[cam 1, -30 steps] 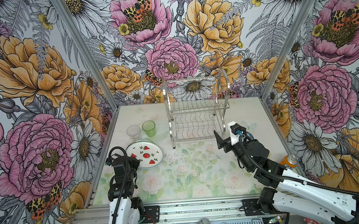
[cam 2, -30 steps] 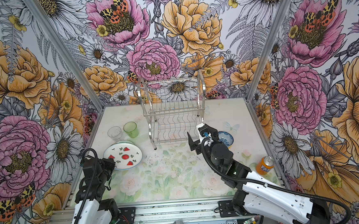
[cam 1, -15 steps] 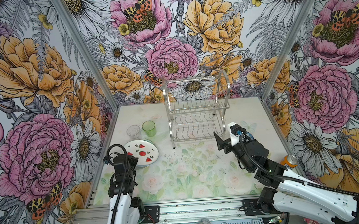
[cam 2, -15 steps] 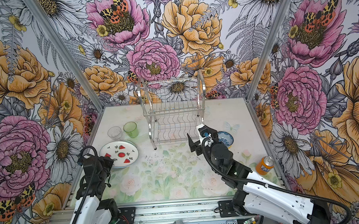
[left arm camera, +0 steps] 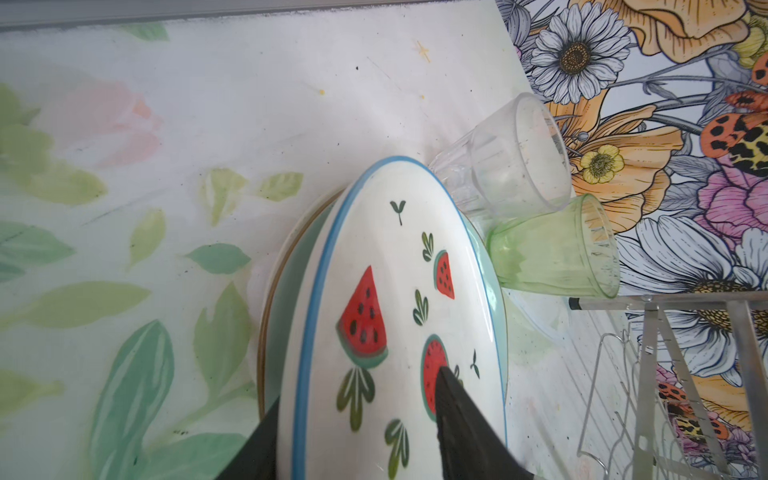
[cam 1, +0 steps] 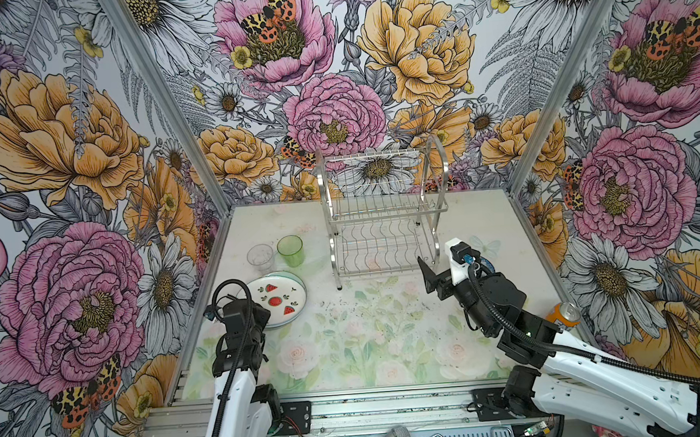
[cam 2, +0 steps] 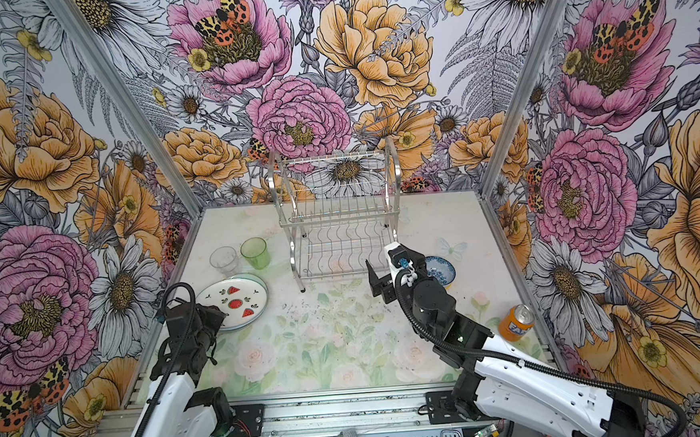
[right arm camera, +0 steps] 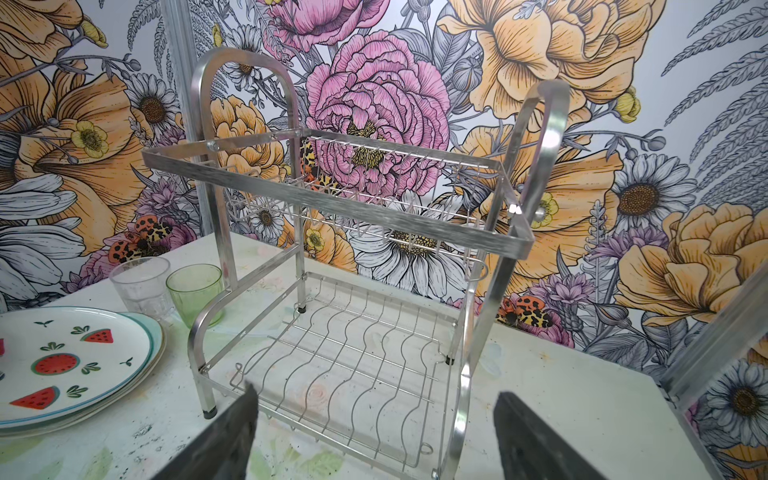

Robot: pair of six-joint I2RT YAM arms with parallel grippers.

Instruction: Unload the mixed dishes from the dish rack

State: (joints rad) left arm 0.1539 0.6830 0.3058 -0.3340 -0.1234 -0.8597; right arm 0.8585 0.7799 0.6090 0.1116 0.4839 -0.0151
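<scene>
While the watermelon plate (cam 1: 277, 299) lies atop the pale green plate (left arm camera: 297, 270) at nine o'clock on the tabletop (cam 1: 368, 335), the left pincer (left arm camera: 360, 384) stands spread astride its rim. The clear glass (cam 1: 260, 256) and green tumbler (cam 1: 290, 250) stand at ten o'clock, and the dish rack (cam 1: 385, 215) at twelve. The right pincer (right arm camera: 374, 390) is spread wide before the rack.

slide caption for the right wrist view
Right gripper, jaws open, faces the empty dish rack; plates, clear glass and green tumbler beside it.
</scene>
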